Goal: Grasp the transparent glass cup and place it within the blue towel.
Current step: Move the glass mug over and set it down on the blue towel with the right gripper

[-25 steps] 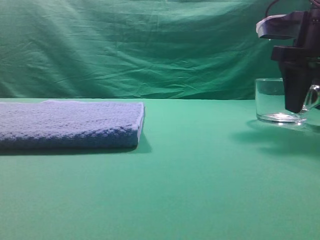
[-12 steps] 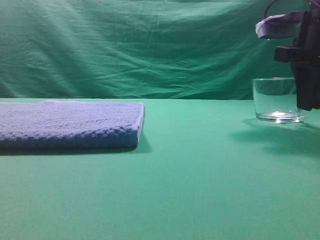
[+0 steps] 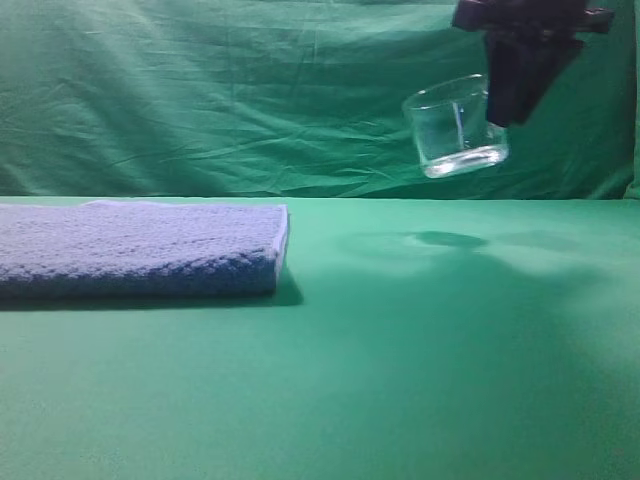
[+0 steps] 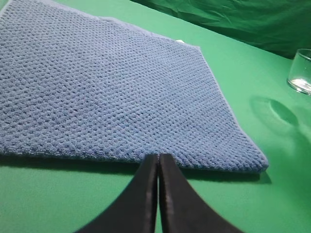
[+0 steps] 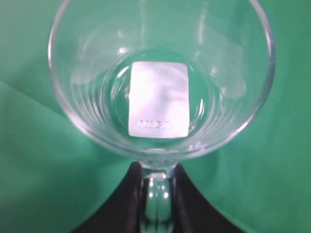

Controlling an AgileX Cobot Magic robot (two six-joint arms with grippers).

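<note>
The transparent glass cup [image 3: 455, 125] hangs tilted in the air, well above the green table and to the right of the blue towel [image 3: 140, 248]. My right gripper [image 3: 505, 100] is shut on its small side handle [image 5: 156, 201], and the wrist view looks straight down into the cup [image 5: 160, 77], where a white label shows on the base. The towel lies flat at the left of the table. My left gripper [image 4: 158, 158] is shut and empty, hovering just in front of the towel's [image 4: 107, 92] near edge. The cup [image 4: 301, 73] also shows at that view's right edge.
A green cloth covers the table [image 3: 400, 380] and hangs as a backdrop [image 3: 250, 90] behind it. The cup's shadow [image 3: 445, 240] falls on the table between the towel and the right side.
The cup has left the table at the far right and has been carried up and to the left, tilting as it went. The right gripper's fingers have tightened on its handle. The towel has not moved.
</note>
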